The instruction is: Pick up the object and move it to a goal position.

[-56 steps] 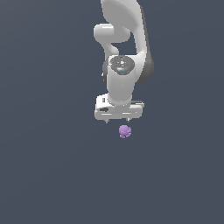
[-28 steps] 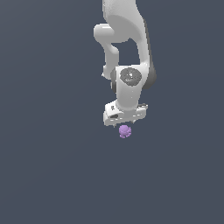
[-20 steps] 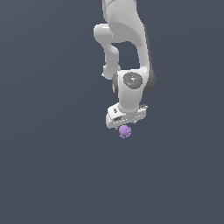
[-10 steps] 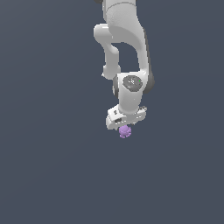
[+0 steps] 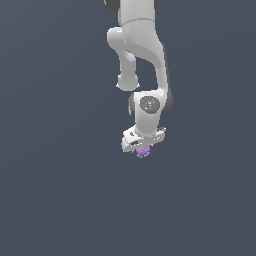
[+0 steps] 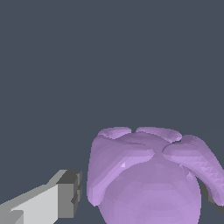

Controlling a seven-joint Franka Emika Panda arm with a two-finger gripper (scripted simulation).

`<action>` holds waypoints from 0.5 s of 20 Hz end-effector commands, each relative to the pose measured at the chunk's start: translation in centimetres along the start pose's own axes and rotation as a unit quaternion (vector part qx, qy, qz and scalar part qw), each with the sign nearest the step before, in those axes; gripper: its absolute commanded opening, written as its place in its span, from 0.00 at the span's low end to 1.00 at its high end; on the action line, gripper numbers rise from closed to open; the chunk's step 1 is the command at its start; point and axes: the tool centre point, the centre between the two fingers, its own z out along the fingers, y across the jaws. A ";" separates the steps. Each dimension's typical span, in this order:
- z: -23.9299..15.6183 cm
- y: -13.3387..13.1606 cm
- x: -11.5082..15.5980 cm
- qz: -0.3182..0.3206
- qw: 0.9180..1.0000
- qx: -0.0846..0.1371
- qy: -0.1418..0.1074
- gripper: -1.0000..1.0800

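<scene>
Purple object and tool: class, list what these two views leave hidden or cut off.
- Exterior view: only the top edge of the purple object is hidden behind the tool; contact cannot be judged.
- Wrist view: the object's lower part is cut off by the frame edge; one finger shows, the other is mostly hidden behind the object.

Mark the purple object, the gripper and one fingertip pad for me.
purple object [image 6: 151, 183], wrist view, on its lobed body.
gripper [image 5: 142, 147], exterior view, between its fingertips, just above the object.
fingertip [image 6: 69, 194], wrist view, on the grey pad.

Only a plain, dark grey-blue bench [image 5: 55, 190] is seen in both views; nothing else is shown on it.
</scene>
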 end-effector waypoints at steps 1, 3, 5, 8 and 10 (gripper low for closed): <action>0.2 0.0 0.1 0.000 1.000 0.000 0.001 0.96; 0.2 0.0 0.1 0.000 1.000 0.000 0.001 0.00; 0.2 0.0 0.1 0.000 1.000 0.000 0.001 0.00; 0.2 0.0 0.1 0.000 1.000 0.000 0.001 0.00; 0.2 0.0 0.1 0.000 1.000 0.000 0.001 0.00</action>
